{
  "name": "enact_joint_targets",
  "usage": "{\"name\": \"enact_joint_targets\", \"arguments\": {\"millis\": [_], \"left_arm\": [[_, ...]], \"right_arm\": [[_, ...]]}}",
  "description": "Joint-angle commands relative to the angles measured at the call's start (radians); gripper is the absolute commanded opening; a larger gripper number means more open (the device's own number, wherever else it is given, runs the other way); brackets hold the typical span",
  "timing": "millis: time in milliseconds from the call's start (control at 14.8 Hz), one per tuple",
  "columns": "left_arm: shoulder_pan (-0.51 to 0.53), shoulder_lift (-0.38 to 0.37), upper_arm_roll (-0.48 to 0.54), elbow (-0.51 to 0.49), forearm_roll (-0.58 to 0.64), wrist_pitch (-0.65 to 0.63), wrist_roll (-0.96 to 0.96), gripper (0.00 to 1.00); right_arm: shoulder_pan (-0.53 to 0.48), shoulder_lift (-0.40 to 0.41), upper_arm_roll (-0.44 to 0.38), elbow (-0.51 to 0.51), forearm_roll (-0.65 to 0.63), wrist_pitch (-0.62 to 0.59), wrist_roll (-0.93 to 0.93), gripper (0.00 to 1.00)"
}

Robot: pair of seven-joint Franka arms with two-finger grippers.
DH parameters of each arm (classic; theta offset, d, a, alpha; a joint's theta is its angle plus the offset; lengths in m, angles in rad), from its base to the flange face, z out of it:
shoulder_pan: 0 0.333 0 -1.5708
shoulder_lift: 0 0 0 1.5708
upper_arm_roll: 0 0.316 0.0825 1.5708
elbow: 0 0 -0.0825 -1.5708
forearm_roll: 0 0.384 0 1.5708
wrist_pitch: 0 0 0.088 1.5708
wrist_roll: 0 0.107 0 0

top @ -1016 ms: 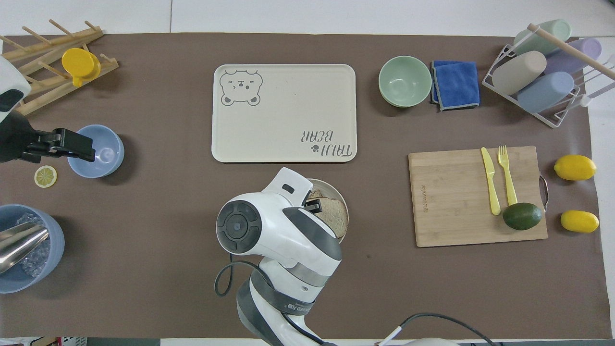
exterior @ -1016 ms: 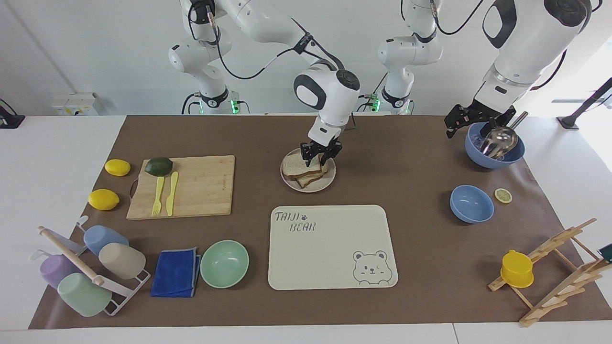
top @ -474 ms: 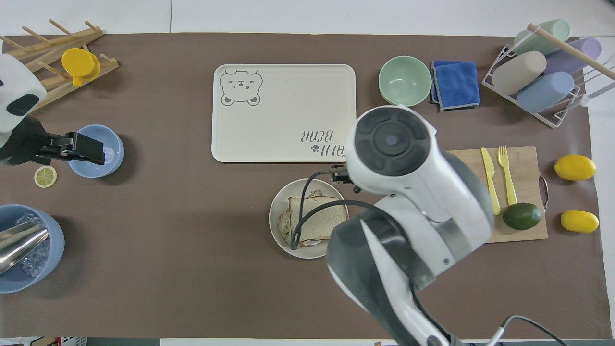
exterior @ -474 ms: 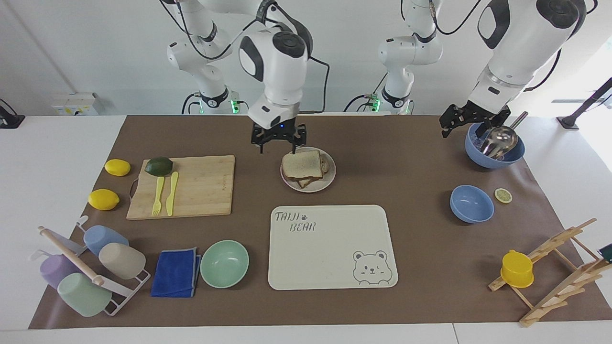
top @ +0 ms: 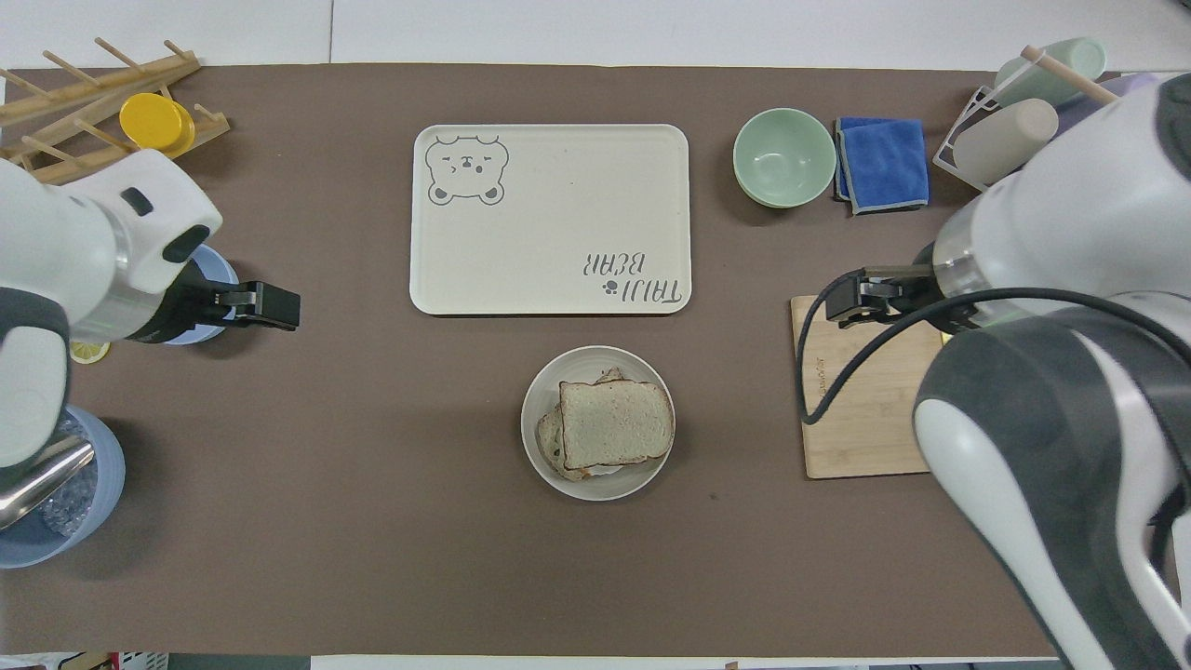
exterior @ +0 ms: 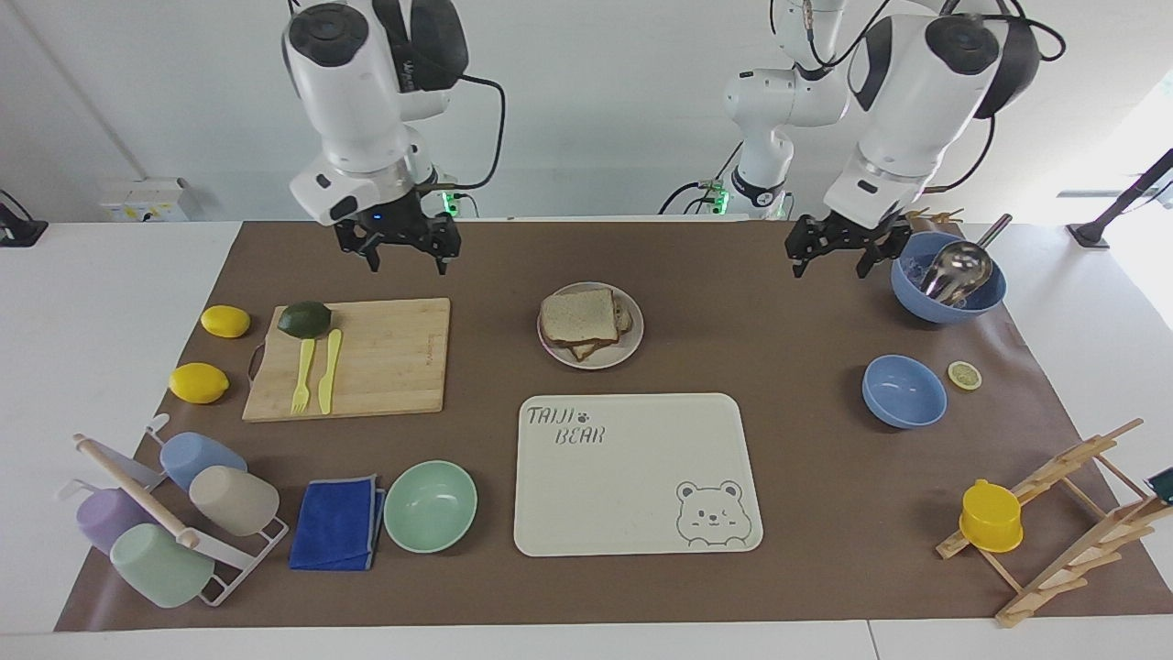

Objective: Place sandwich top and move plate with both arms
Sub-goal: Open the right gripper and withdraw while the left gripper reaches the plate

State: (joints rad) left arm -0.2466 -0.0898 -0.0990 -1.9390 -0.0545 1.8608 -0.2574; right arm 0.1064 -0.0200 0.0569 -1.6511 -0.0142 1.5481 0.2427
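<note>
The sandwich top (exterior: 577, 314), a light-brown bread slice, lies on other bread on the small round plate (exterior: 632, 346) in the middle of the mat. It also shows in the overhead view (top: 614, 423), on the plate (top: 538, 409). My right gripper (exterior: 400, 246) is open and empty, up in the air by the cutting board; it also shows in the overhead view (top: 861, 298). My left gripper (exterior: 830, 252) is open and empty, raised over the mat beside the blue bowls; it also shows in the overhead view (top: 274, 307).
The cream bear tray (exterior: 632, 477) lies farther from the robots than the plate. The cutting board (exterior: 385, 357) holds an avocado (exterior: 304, 318), a fork and a knife. A blue bowl with a metal scoop (exterior: 948, 280), a smaller blue bowl (exterior: 903, 391) and a mint bowl (exterior: 430, 505) stand around.
My right gripper let go of the bread on the plate, rose and swung away toward the cutting board. My left gripper moved from the smaller blue bowl toward the table's middle.
</note>
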Motion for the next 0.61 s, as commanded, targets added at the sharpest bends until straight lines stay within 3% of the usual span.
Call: {"name": "enact_joint_targets", "arguments": {"millis": [0,203,542], "left_arm": [[-0.066,-0.007,0.013,-0.121,-0.054,0.116,-0.029,1.0],[-0.132,0.03,0.013,-0.253,-0.064,0.312,-0.037,1.0],[-0.203,0.108,0.012,-0.328,-0.221,0.487,-0.03,1.0]], "right_arm": [[-0.03,0.043,0.003,0.074,-0.001,-0.051,-0.106,1.0],[0.019,0.051,-0.11,0.068,0.003,-0.072,-0.17,1.0],[-0.019,0.034,-0.111,0.042,-0.006,-0.089,-0.264,1.0]]}}
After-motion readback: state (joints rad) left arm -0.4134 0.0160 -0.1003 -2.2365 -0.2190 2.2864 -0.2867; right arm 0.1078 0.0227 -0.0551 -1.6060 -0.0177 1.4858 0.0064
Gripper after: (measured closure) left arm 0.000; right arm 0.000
